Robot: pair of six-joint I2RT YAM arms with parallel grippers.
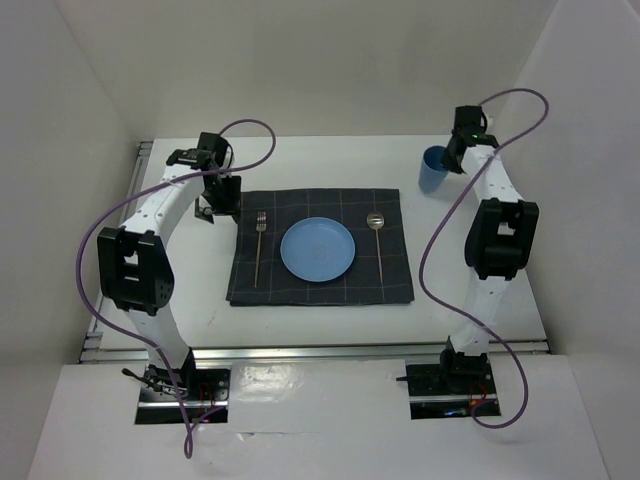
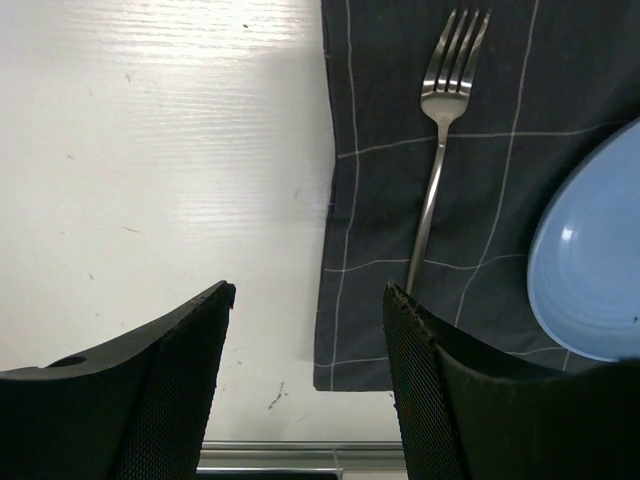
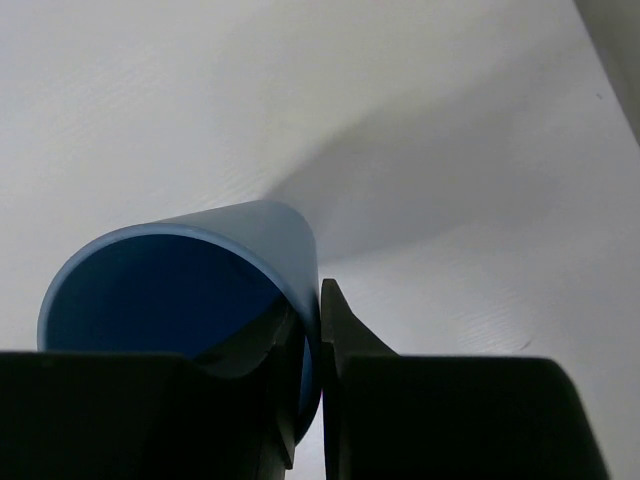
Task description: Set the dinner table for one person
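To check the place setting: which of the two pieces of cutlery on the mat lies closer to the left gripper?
The fork, left of the blue plate and close to the left gripper; the spoon lies right of the plate.

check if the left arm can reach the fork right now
Probably yes: the left end effector hangs open near the fork, at the mat's edge, with nothing between them.

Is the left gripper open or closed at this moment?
The left gripper is open: its fingers stand apart, holding nothing; table and mat show between them.
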